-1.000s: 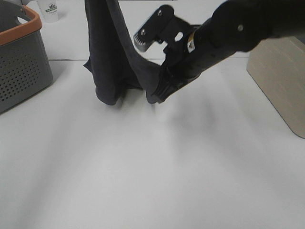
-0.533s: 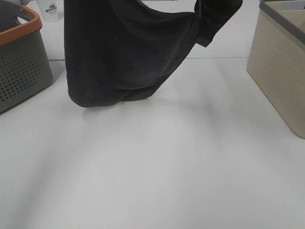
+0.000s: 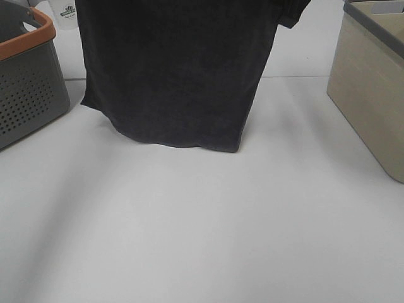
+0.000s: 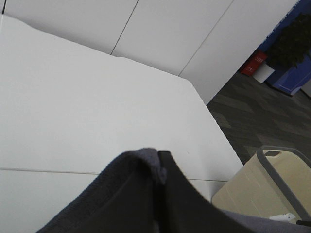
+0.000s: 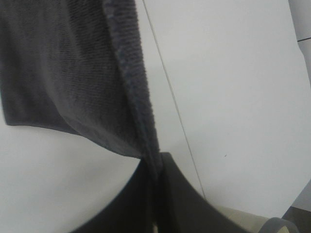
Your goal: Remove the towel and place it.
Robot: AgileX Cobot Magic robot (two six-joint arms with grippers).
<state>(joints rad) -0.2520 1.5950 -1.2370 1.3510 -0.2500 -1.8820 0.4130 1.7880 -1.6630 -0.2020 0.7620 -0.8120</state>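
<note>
One dark grey towel (image 3: pixel 177 76) hangs spread flat like a curtain over the white table (image 3: pixel 208 233). Its lower hem is low over the surface, and whether it touches cannot be told. Two grippers, both held high above the table, carry it by the top edge: the left gripper (image 4: pixel 157 177) and the right gripper (image 5: pixel 156 184) each have jaws pressed together on the hem. Two containers flank the cloth, one grey basket (image 3: pixel 31 88) with an orange rim to the left and one beige bin (image 3: pixel 369 95) to the right. One white cup (image 3: pixel 65 12) stands behind.
</note>
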